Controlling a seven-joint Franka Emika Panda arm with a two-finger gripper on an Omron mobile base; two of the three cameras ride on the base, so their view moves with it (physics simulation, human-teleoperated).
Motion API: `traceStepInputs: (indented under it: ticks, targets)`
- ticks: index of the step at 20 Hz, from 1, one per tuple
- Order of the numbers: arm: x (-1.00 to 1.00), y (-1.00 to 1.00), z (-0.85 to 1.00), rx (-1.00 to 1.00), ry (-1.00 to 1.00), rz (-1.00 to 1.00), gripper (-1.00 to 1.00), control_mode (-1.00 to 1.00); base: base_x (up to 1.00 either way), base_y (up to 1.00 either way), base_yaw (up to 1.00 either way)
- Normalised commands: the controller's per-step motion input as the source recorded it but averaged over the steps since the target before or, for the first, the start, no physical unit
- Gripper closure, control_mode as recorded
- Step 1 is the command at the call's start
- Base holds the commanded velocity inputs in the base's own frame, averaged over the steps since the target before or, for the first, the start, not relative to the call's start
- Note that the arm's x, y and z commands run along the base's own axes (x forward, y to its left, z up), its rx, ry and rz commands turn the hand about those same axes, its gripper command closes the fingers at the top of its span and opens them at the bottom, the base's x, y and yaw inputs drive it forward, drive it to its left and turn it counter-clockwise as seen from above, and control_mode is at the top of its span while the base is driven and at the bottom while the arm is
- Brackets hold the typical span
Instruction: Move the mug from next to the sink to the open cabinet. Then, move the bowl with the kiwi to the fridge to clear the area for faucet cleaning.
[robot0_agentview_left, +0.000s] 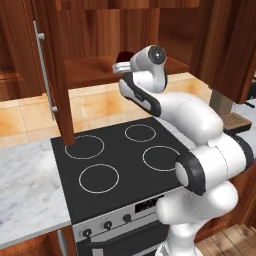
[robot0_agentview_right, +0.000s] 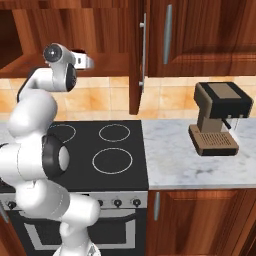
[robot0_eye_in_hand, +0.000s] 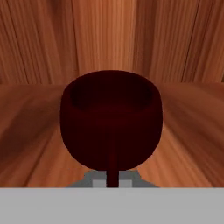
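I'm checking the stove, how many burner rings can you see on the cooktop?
4 on the cooktop: back left, back right, front left, front right. The arm covers the right edge, but no fifth seems hidden.

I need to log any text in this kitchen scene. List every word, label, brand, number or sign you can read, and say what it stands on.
None: no readable text anywhere.
Stove: its front panel carries a small dark display beside the knobs, too small and blurred to read.
Coffee machine: no brand or label visible.
Mug: plain dark maroon, no print.
Open cabinet: bare wood and a steel handle, no sign.
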Motion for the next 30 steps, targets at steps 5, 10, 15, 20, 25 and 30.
traceStepInputs:
  ticks: [5, 10, 15, 20, 25, 30]
  targets:
    - [0.66, 0.22, -0.12, 0.0, 0.15, -0.01, -1.0, -1.0, 0.0, 0.0, 0.0]
    - [0.32, 0.13, 0.18, 0.0, 0.21, -0.1, -1.0, -1.0, 0.0, 0.0, 0.0]
    - [-0.64, -0.02, 0.21, 0.0, 0.16, -0.11, -1.0, -1.0, 0.0, 0.0, 0.0]
    - [-1.0, -0.15, -0.54, 0.0, -0.01, -0.14, -1.0, -1.0, 0.0, 0.0, 0.0]
    - [-1.0, -0.32, -1.0, -0.04, -0.04, -0.11, -1.0, -1.0, 0.0, 0.0, 0.0]
    - [-1.0, -0.57, -1.0, -0.08, -0.03, -0.05, -1.0, -1.0, 0.0, 0.0, 0.0]
